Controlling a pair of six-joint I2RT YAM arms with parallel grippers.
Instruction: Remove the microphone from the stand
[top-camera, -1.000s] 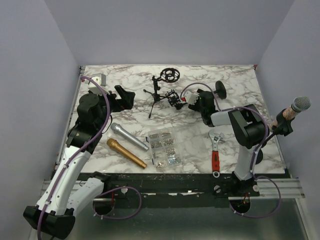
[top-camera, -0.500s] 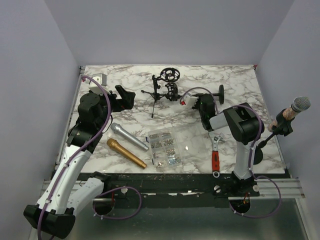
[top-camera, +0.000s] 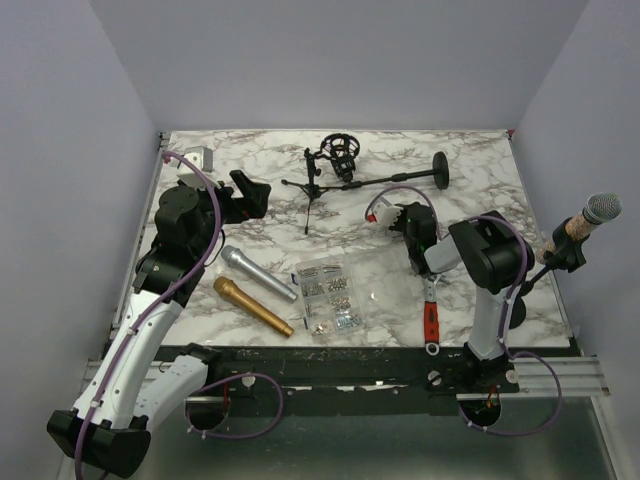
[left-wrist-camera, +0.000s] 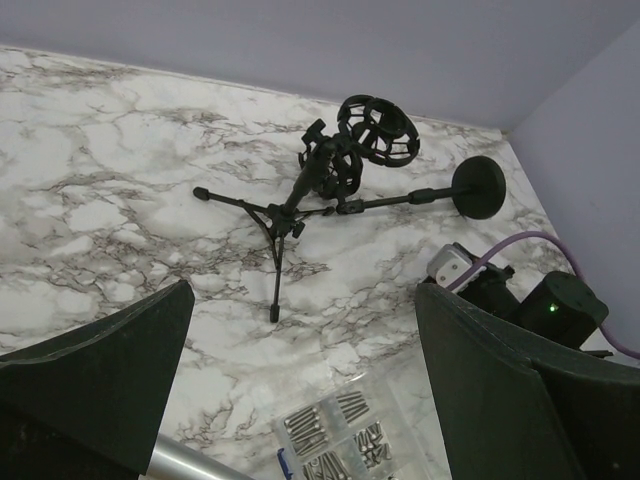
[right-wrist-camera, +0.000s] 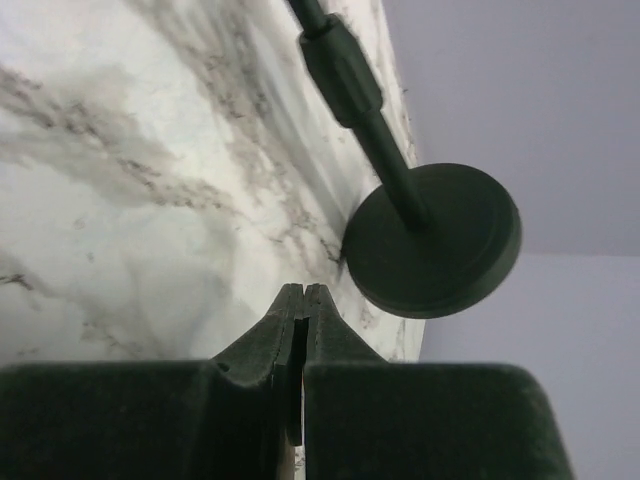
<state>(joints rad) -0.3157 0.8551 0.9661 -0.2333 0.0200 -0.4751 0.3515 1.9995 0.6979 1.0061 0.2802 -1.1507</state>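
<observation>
A microphone (top-camera: 598, 210) with a grey mesh head sits in the clip of a black stand (top-camera: 558, 255) at the table's right edge. My right gripper (top-camera: 403, 220) is shut with nothing between its fingers (right-wrist-camera: 303, 292), low over the marble and well left of that microphone. In the right wrist view a black round base (right-wrist-camera: 432, 240) on a rod lies just ahead of the tips. My left gripper (top-camera: 250, 195) hovers open at the back left, its fingers (left-wrist-camera: 110, 365) empty.
A tripod (top-camera: 310, 190) and a shock mount (top-camera: 340, 150) on a rod with a round base (top-camera: 440, 170) lie at the back. A silver microphone (top-camera: 258, 273), a gold microphone (top-camera: 252, 306), a clear screw box (top-camera: 328, 295) and a red-handled wrench (top-camera: 432, 305) lie nearer.
My right gripper has shut on nothing and shifted only slightly. The mount and its rod now lie farther back. The left arm has not moved.
</observation>
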